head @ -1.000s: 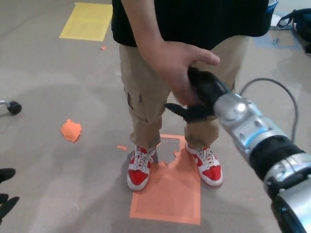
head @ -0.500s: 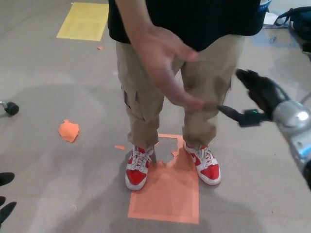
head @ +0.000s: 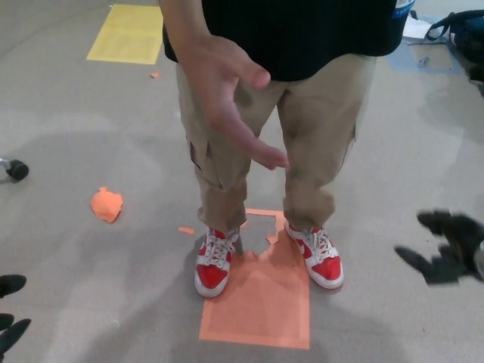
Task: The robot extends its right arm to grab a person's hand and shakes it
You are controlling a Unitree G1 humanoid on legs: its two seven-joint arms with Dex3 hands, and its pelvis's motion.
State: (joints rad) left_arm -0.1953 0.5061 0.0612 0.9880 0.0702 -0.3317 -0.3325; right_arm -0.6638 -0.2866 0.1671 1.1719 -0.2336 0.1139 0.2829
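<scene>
Grey floor (head: 91,249) fills the view, marked by one orange rectangle of tape (head: 261,302) at 6 o'clock and one yellow rectangle (head: 125,34) at 11 o'clock.

Hidden or cut off: the person is cropped above the black shirt (head: 325,34). The right hand (head: 446,253) is blurred at the 4 o'clock edge, its arm out of frame; its black fingers (head: 412,259) are seen spread apart with nothing between them. Of the left hand (head: 11,310) only dark fingertips are seen at 8 o'clock; their state cannot be told.

Counts: two red-and-white shoes (head: 215,261), one on the orange rectangle's upper left corner, the other on its upper right edge. One crumpled orange scrap (head: 107,204) at 9 o'clock; two small orange bits nearby.

The person's hand (head: 227,94) is held out at 12 o'clock, palm open, fingers pointing down-right, well apart from the right hand. One black caster wheel (head: 17,170) is noted at the left edge, and a dark bag (head: 461,30) at 1 o'clock.
</scene>
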